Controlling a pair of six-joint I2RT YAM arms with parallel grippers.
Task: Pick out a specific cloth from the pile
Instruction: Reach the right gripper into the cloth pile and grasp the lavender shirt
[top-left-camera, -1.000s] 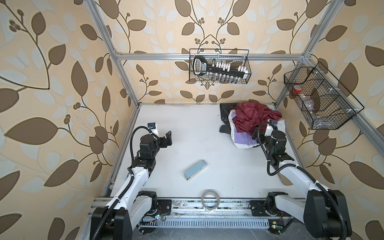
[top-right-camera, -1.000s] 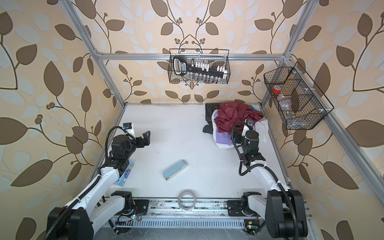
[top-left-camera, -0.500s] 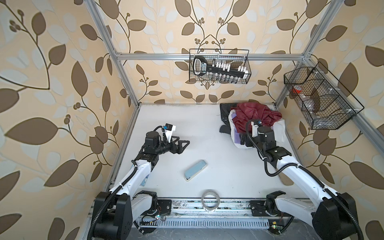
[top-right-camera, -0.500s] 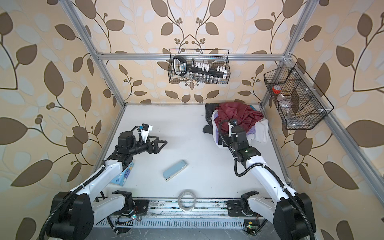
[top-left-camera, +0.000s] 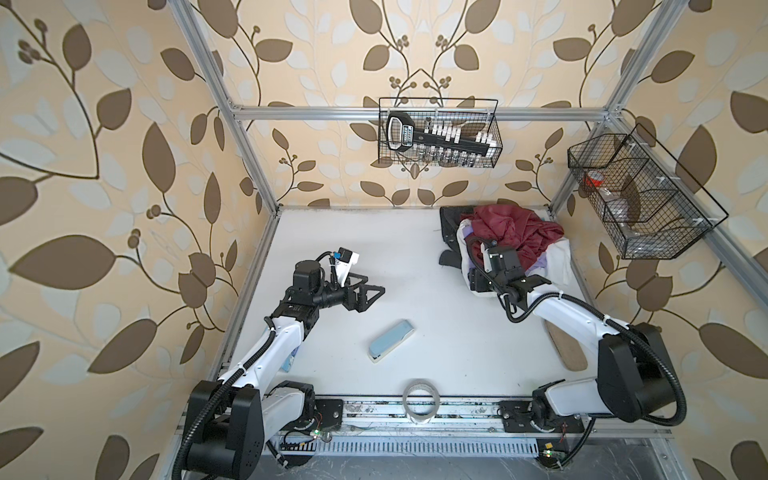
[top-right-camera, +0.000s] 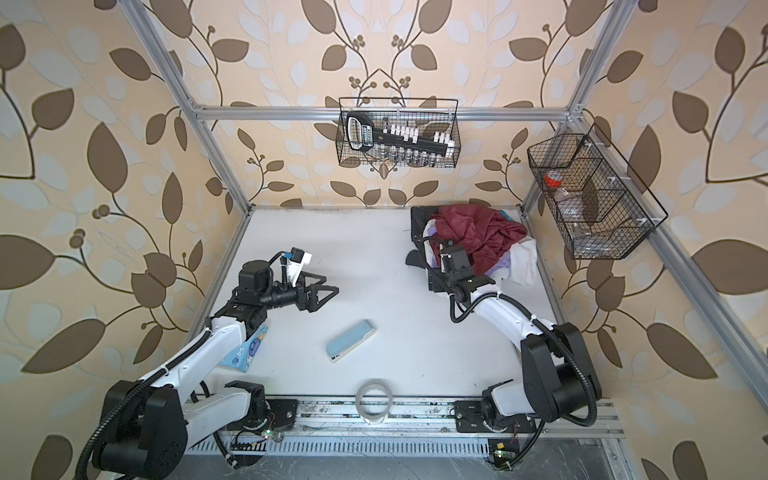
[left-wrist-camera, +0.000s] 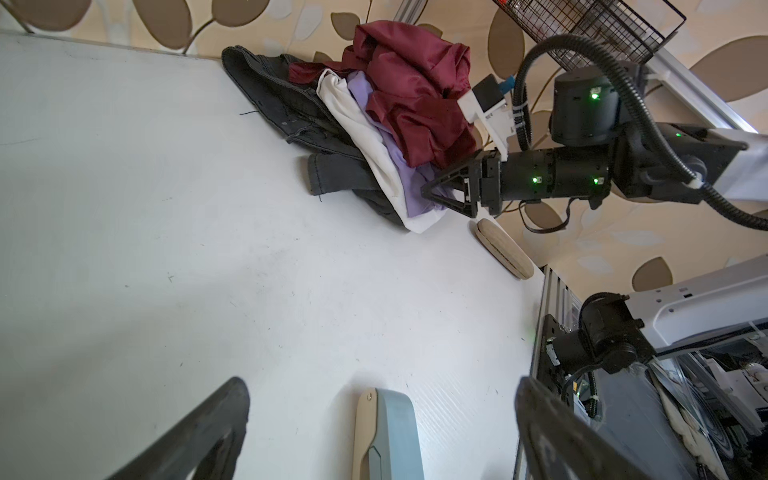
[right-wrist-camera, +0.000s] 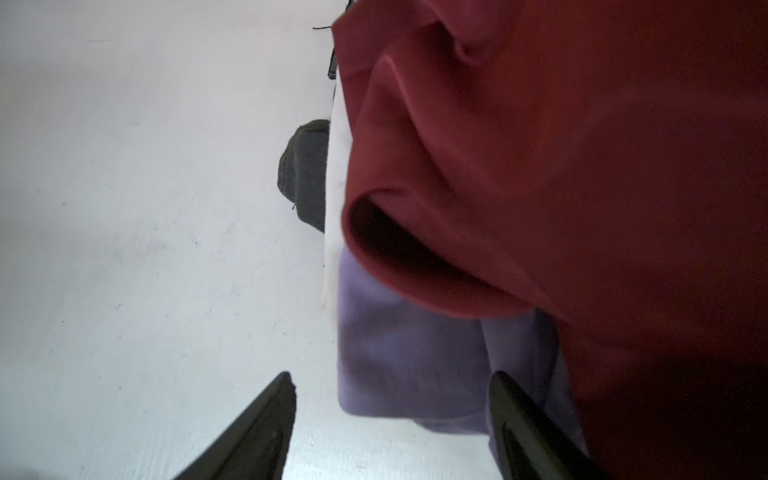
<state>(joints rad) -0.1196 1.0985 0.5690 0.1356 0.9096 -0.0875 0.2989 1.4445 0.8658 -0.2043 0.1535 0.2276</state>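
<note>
In both top views we see the pile (top-left-camera: 513, 239) in the far right corner of the white table (top-left-camera: 395, 249), with a maroon cloth (top-right-camera: 478, 232) on top of it. Of the cloth (top-right-camera: 501, 266), the lavender one, only a small part shows under the maroon, beside the wrist of the right arm. The left gripper (top-left-camera: 372, 291) hangs above the bare table, well apart from the pile, with its jaws apart and nothing between them. A light-blue box (top-left-camera: 390, 340) lies near the front middle.

In the left wrist view the cloth (left-wrist-camera: 409, 187) lies in the pile between a white cloth (left-wrist-camera: 365, 137) and the maroon one, and a black cloth (left-wrist-camera: 282, 99) is under them. The right gripper (left-wrist-camera: 426, 194) has its tips at the lavender edge. From this side we cannot tell how wide it stands.

In the right wrist view the fingers (right-wrist-camera: 266, 428) are apart. The lavender edge (right-wrist-camera: 407, 353) lies between them. It reaches one finger, while a strip of bare table separates it from the other, so it is not clamped. The maroon cloth hangs over it.
</note>
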